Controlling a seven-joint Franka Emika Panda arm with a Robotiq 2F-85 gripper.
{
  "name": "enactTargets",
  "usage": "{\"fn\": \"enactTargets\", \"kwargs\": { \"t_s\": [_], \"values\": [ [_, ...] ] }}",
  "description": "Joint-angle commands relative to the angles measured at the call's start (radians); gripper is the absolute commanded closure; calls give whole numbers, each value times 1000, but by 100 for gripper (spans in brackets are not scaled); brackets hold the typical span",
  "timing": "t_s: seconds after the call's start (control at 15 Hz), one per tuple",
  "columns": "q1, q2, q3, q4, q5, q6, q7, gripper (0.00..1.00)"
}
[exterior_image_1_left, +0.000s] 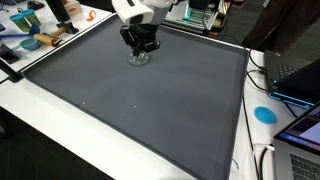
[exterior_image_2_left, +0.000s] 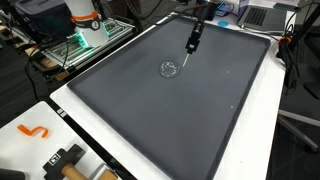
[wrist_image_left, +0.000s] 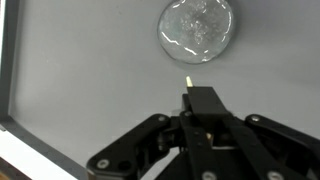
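Gripper (wrist_image_left: 200, 97) is seen pinched shut, parked just short of clear round disc (wrist_image_left: 198, 30) on grey mat (exterior_image_1_left: 150, 110).

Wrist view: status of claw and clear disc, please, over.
Claw shut on thin stick. Clear disc flat on grey mat, just ahead. Nothing between.

Both exterior views sit high, looking down at a slant across the dark mat (exterior_image_1_left: 140, 100) (exterior_image_2_left: 200, 110). Each stands beyond a near corner, at middling range, from different sides. They share nearly the whole mat, the gripper (exterior_image_1_left: 140, 46) (exterior_image_2_left: 189, 44) and the clear disc (exterior_image_1_left: 138, 60) (exterior_image_2_left: 168, 69). Wrist view: very close, facing down onto the mat (wrist_image_left: 90, 70), with the mat's edge at left and the disc (wrist_image_left: 199, 30) above the gripper (wrist_image_left: 200, 96).
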Motion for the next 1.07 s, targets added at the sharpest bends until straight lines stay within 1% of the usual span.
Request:
{"fn": "enactTargets", "kwargs": {
  "t_s": [0.0,0.53,1.0],
  "values": [
    [21,10,-20,0,-41,22,50,97],
    [25,11,-30,-1,-54,56,89,97],
    [16,16,-21,2,-23,33,50,97]
  ]
}}
